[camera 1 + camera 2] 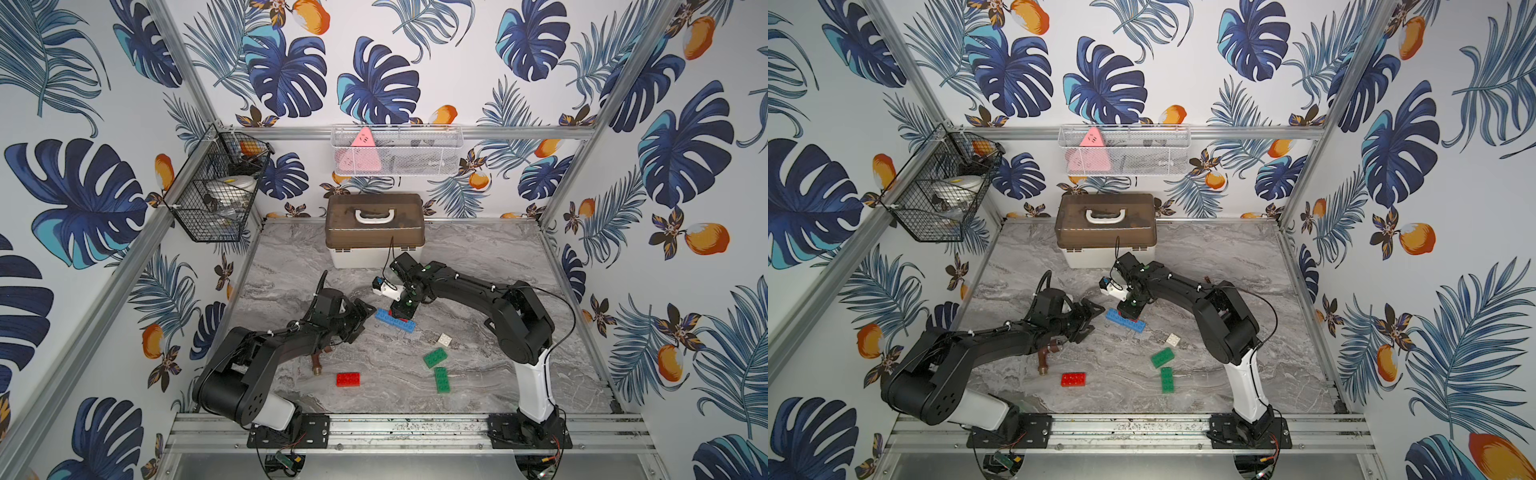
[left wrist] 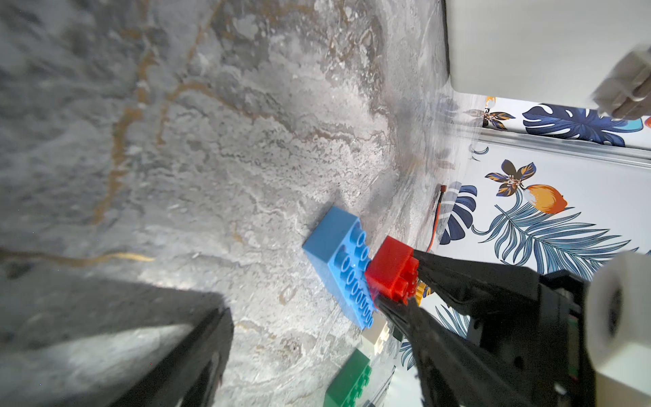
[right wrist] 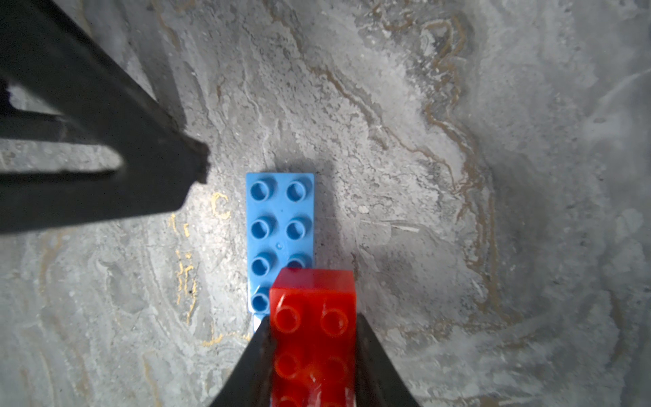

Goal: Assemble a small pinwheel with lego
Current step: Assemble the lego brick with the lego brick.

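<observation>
Clamping a red brick between the fingers of the right gripper, pinching it across its two long flanks, studs facing up. Hanging it low over the blue lego, directly beneath and ahead of those fingertips, without being able to tell whether it is resting on the studs or just clear of them. Reading the blue as seemingly two bricks laid end to end, stretching straight out from the fingertips, parallel to the red brick rather than across it, with the red sitting a little off to one side. Judging the right arm the nearer one, and the coming move as needing a small sideways correction or a turn before pressing down. Showing the left gripper spread wide and empty, just beside the far end of the blue, not touching it. Finding, back toward the right arm's base, the white brick and the green bricks. Finding farther off a second red brick, near a brown pipe fitting. Working on a grey marbled tabletop, with a lidded box beyond the fingertips and leaf-papered walls all round.
</observation>
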You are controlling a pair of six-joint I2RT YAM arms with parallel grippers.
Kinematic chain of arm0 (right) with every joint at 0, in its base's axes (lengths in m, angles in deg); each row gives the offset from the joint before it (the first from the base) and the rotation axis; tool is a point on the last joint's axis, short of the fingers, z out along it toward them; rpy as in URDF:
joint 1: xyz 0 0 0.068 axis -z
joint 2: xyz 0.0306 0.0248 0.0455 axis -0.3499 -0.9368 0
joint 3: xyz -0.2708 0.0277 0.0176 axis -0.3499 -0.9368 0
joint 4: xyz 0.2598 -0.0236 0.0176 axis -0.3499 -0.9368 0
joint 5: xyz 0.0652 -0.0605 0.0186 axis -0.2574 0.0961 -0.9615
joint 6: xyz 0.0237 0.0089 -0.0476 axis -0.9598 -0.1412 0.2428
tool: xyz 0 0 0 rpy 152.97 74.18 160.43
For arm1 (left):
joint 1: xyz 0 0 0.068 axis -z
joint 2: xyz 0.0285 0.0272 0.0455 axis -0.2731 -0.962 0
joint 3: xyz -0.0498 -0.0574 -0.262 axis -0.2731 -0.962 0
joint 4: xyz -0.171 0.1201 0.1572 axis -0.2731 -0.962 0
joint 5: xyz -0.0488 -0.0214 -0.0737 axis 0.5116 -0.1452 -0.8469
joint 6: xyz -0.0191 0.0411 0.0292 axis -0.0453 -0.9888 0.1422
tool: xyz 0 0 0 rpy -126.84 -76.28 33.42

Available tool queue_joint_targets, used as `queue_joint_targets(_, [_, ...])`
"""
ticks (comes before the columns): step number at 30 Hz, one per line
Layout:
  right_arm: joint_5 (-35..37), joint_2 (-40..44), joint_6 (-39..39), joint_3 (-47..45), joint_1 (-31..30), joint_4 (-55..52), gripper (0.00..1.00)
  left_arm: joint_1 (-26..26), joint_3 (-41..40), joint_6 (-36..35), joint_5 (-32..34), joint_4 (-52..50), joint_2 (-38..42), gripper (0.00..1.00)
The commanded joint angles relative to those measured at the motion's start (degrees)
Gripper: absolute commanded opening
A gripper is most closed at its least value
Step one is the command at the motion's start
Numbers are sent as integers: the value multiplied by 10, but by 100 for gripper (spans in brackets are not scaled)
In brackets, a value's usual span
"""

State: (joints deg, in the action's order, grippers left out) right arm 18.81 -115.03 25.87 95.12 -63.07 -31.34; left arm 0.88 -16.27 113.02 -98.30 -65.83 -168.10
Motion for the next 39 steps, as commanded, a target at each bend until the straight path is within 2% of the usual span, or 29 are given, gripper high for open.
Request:
queue_joint_targets(1, [30,-17,9,-5,0,-12,0,0,1,3,1,18,0,84])
queue_joint_targets(16, [76,-76,43,-19,-1,-54,0,-3,-7,6,-15,33,4,83])
queue_joint_targets(21, [53,-70,33,-23,4,-65,0,-18,28,-57,-41,-110,53,85])
queue_joint_targets(25, [53,-65,26,-47,5,-51,0,-25,58,-86,-51,-234,102,92])
queue_joint_targets(30, [92,-52,30,-107,6,6,0,-26,55,-73,-74,-260,154,91])
queue_joint_targets(34, [85,-60,24,-109,16,2,0,-26,38,-69,-65,-281,180,90])
queue_joint_targets(39, [58,-16,8,-105,16,9,0,-26,31,-74,-81,-319,191,93])
